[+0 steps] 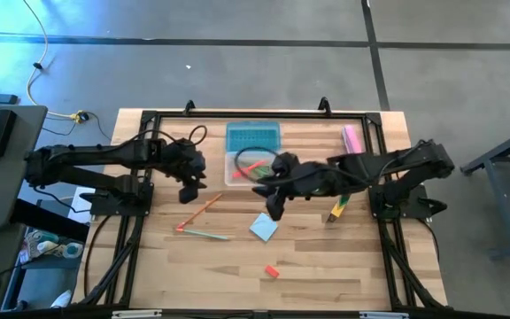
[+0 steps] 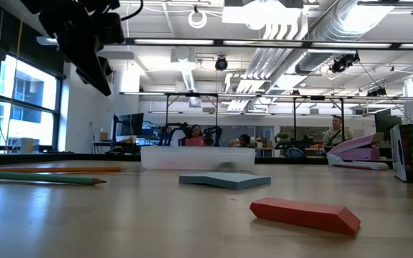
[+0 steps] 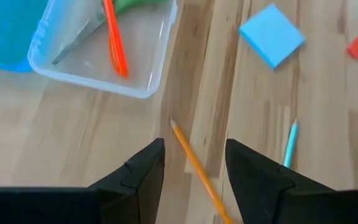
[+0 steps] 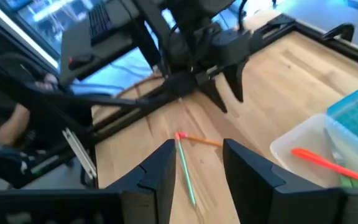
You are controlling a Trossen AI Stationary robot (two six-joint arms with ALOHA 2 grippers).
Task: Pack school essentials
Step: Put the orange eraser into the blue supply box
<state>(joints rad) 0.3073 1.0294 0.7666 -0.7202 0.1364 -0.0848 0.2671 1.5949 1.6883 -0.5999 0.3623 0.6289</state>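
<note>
My left gripper (image 3: 193, 167) open, empty, over orange pencil (image 3: 199, 170) near table's left edge. Thin, stiff, rolls; pinch mid-shaft. Right gripper (image 4: 196, 167) open, empty.

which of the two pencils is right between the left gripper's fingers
The orange pencil: in the left wrist view it runs between the open left gripper fingers. The teal pencil lies off to one side.

Your wooden surface (image 1: 326, 266) carries a clear tray (image 1: 237, 173), a blue lid (image 1: 252, 136), a pink bar (image 1: 352, 139), two pencils (image 1: 200, 213), a light-blue notepad (image 1: 264, 228), a red eraser (image 1: 272, 271) and a box of crayons.
</note>
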